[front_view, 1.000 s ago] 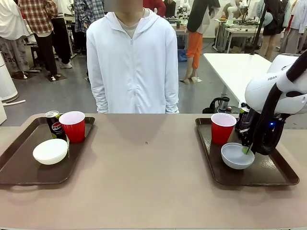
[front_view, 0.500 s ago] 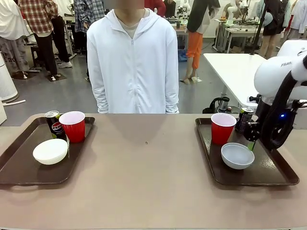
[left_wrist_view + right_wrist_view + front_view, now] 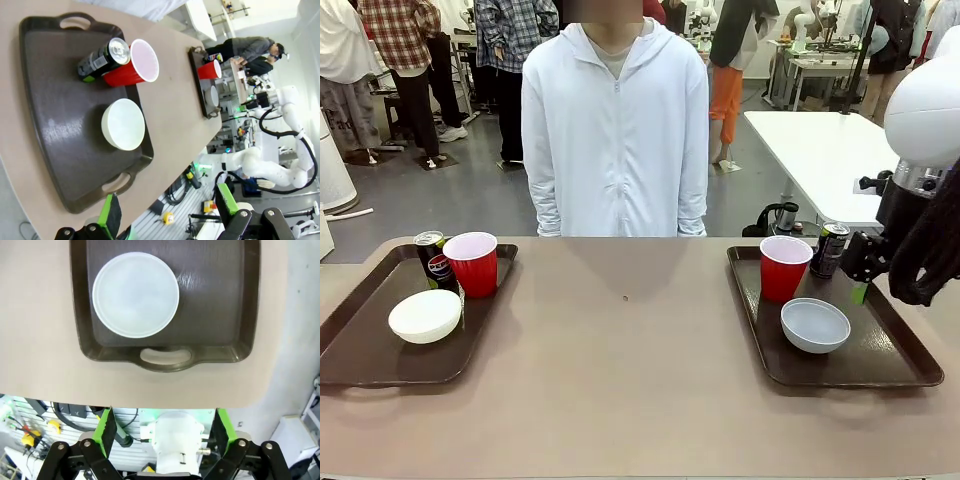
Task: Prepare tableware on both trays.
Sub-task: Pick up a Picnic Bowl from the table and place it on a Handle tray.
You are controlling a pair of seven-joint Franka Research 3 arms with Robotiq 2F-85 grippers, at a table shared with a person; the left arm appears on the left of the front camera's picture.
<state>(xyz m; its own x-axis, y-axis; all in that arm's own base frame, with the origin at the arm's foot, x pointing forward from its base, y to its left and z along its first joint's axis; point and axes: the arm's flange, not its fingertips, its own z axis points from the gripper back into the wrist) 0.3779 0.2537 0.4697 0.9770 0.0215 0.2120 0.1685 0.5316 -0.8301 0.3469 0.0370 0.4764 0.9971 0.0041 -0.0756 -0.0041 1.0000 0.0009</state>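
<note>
Hovering my right tool, released and empty, above far right of dark brown rectangular plastic tray; pale grey-blue shallow bowl sits inside.

Occlusions and crops

Right arm cut by frame's right edge; its end effector mostly hidden behind cabling, jaw gap unreadable there. Left can partly behind the red cup. Right tray cropped at top of right wrist view. Far can label too small to read.
</note>
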